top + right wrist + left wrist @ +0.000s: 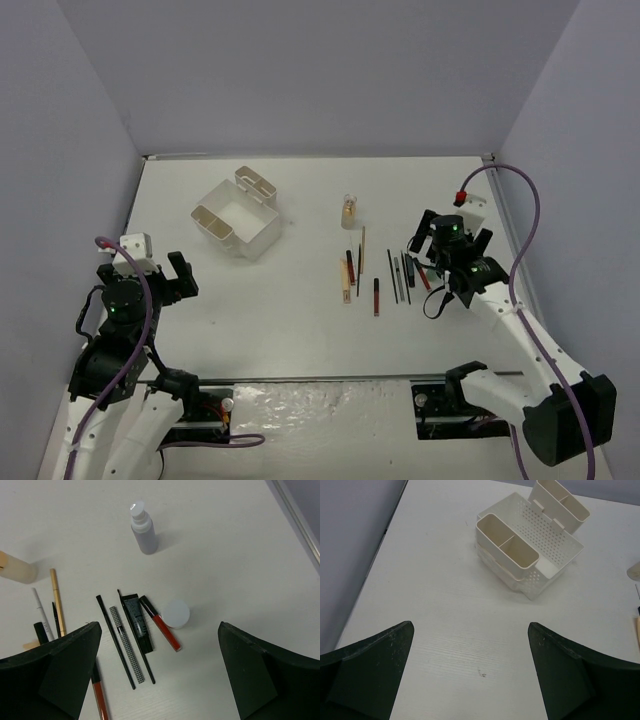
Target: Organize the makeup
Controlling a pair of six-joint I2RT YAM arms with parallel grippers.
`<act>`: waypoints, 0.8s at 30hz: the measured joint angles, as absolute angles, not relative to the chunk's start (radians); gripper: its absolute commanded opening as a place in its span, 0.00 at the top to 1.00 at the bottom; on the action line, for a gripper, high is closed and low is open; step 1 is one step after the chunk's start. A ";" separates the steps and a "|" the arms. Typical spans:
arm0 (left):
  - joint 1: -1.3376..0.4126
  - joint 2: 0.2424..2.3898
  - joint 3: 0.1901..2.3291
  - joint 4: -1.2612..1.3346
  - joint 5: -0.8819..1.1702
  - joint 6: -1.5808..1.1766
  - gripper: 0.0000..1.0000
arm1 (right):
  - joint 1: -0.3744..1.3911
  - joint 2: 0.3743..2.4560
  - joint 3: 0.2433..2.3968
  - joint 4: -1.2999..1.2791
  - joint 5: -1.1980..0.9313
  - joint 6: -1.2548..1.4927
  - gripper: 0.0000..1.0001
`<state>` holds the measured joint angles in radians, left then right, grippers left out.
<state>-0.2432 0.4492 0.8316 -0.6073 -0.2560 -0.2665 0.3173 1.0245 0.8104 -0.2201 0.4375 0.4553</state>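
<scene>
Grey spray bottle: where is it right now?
The grey spray bottle stands alone at top centre of the right wrist view, beyond the black sticks and round white pot, ahead of the open right claw.

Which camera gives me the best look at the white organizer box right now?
Left wrist: the white organizer box fills the upper frame, close enough to show its perforated tray and divided end bins. Top external shows the whole box but small, left of the makeup. Right wrist doesn't show it.
</scene>
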 measured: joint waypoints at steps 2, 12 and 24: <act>-0.244 0.450 0.831 -0.607 -0.256 -0.266 0.03 | 0.307 1.073 0.781 -0.192 0.430 0.471 0.02; -0.250 0.450 0.825 -0.607 -0.256 -0.266 0.03 | 0.183 1.198 0.691 -0.057 0.354 0.494 0.12; -0.253 0.450 0.824 -0.607 -0.255 -0.266 0.03 | 0.183 1.247 0.654 0.047 0.303 0.493 0.39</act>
